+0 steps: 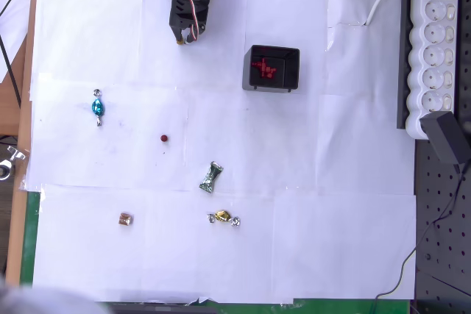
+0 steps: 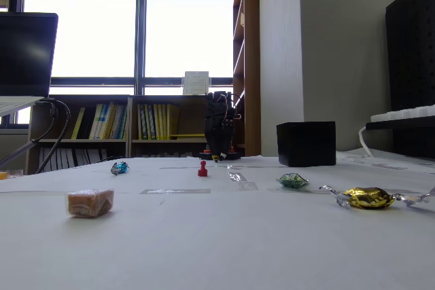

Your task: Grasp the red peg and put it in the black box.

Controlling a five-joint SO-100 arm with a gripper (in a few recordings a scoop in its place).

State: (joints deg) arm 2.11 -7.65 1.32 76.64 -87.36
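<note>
The red peg stands alone on the white paper, left of centre in the overhead view; in the fixed view the red peg is upright in the middle distance. The black box sits up and to the right of it, with several red pegs inside; from the side the black box looks like a dark cube. My gripper is folded in near the arm's base at the top edge, far from the peg, its fingers together and holding nothing. In the fixed view the gripper hangs low behind the peg.
Wrapped candies lie around: blue, green, gold and copper-brown. A white power strip and a black adapter line the right edge.
</note>
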